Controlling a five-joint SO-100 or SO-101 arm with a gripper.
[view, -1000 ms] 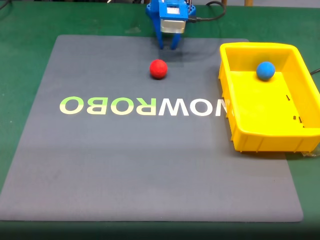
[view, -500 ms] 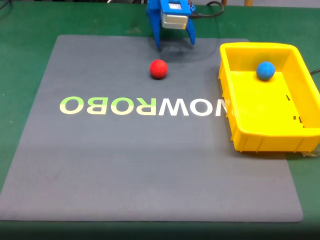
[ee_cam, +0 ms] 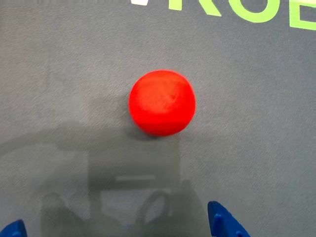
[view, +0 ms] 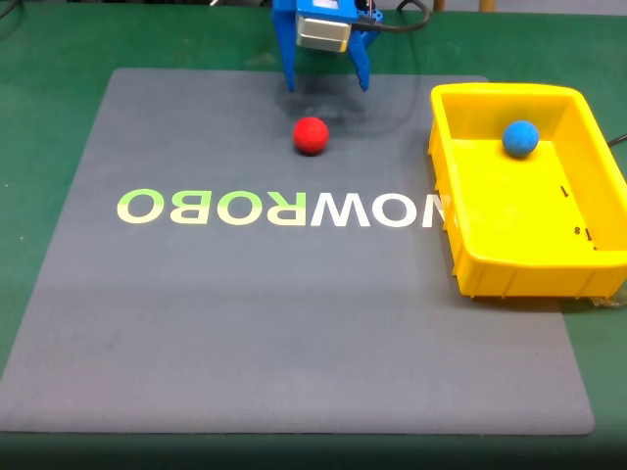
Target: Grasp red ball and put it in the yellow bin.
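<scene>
Bright blue plastic end effector (view: pixel 326 83), two tapered pointed fingers (view: pixel 287 70). Silver-grey box-shaped servo body (view: pixel 323 32) mounted between them. Black cable (view: pixel 409 20) trailing off behind the wrist.

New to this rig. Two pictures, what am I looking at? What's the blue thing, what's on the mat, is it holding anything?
The blue thing is a small robot arm's gripper, two fingers spread open and holding nothing. The fixed view looks across the table at the arm. The wrist view rides on the arm and looks down past its blue fingertips. A grey mat with lettering covers a green table. The red ball lies loose on the mat just in front of the gripper. The yellow bin, at the right in the fixed view, holds a blue ball.
</scene>
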